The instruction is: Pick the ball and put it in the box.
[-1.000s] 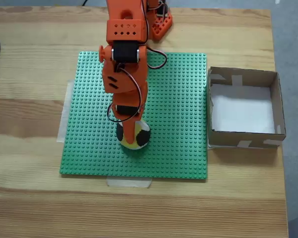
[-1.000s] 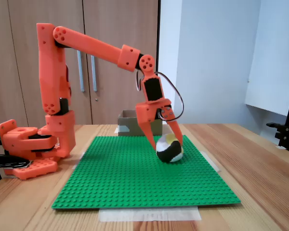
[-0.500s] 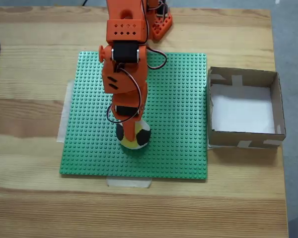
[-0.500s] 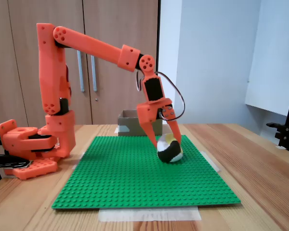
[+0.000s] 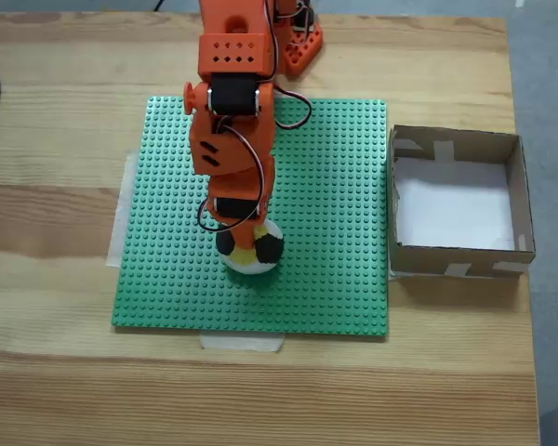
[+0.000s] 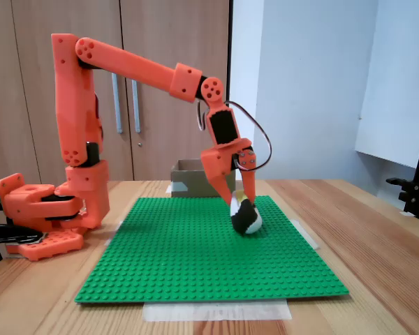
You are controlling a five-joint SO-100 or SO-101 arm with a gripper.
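Gripper [image 6: 241, 209] — orange printed plastic, fingers clamped on the ball [image 6: 246, 218], pointing down. Ball — soft, round, white-yellow-black patches; on or barely above the green studded baseplate [image 5: 325, 186]. Box [image 5: 518, 186] — shallow square cardboard, white floor, taped walls; right of the ball in the top-down fixed view, just off the baseplate.

You have a pale wooden table [image 5: 65, 111] with plank seams running across it. Lying flat on it is the green studded baseplate [image 5: 335, 186], with pale tape strips [image 5: 242, 341] at its near and left edges in the view from above (possibly holding it down). Just beside the plate's right edge sits the box [image 5: 456, 265]. The arm's orange base [image 6: 38, 227] stands on the table beyond the plate's far edge.
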